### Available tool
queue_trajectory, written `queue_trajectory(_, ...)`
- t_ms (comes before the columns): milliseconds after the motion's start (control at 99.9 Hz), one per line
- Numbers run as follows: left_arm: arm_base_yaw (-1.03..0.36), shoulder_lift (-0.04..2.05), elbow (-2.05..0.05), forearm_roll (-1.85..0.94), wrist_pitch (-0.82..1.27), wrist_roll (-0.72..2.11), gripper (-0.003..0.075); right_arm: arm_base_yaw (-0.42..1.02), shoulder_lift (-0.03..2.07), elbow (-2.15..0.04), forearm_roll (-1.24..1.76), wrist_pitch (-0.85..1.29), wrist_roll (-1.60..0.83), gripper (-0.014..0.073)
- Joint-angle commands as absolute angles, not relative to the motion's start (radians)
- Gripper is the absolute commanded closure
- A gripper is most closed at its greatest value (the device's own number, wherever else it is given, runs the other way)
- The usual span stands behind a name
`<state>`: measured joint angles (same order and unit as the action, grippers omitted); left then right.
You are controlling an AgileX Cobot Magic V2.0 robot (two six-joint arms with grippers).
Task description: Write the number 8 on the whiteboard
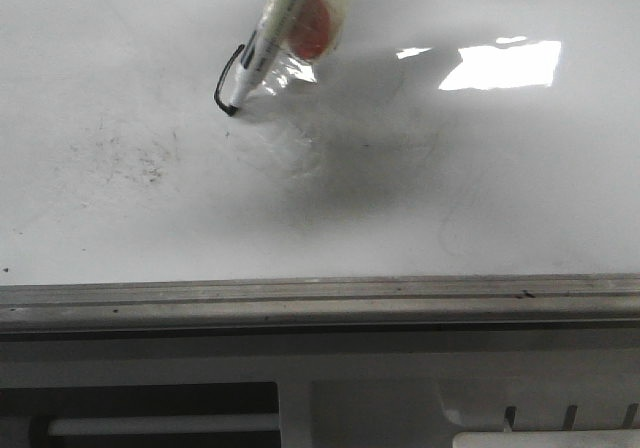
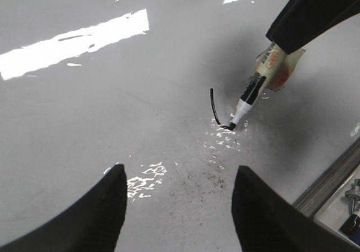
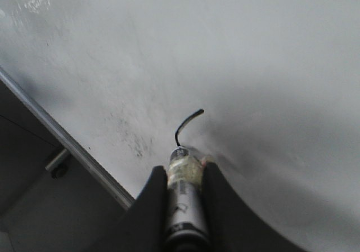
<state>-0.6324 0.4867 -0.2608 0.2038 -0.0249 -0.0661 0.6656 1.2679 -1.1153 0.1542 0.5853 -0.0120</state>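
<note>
The whiteboard fills the front view, glossy white. My right gripper is shut on a marker wrapped in clear tape, with a red-orange patch on the wrap. The marker leans with its tip on the board. A short curved black stroke ends at the tip; it also shows in the left wrist view and the right wrist view. No full number 8 shows. My left gripper is open and empty, above the board, apart from the marker.
A grey metal edge rail runs along the board's near side. Below it lies a grey-beige panel with slots. A glare patch sits at the right, and faint grey smudges at the left.
</note>
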Motion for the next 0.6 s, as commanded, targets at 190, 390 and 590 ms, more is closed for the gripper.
queue_trajectory(190, -0.629, 0.491, -0.288, 0.193, -0.097, -0.079, 0.0332, 0.676, 1.258, -1.139, 0.051, 0.671, -0.012, 0.0646)
queue_trajectory(390, -0.629, 0.491, -0.288, 0.195, -0.091, -0.079, 0.0332, 0.723, 1.280, -1.151, 0.055, 0.499, -0.009, 0.0646)
queue_trajectory(590, -0.629, 0.491, -0.288, 0.195, -0.090, -0.079, 0.0332, 0.655, 1.245, -1.165, 0.040, 0.506, -0.007, 0.0646)
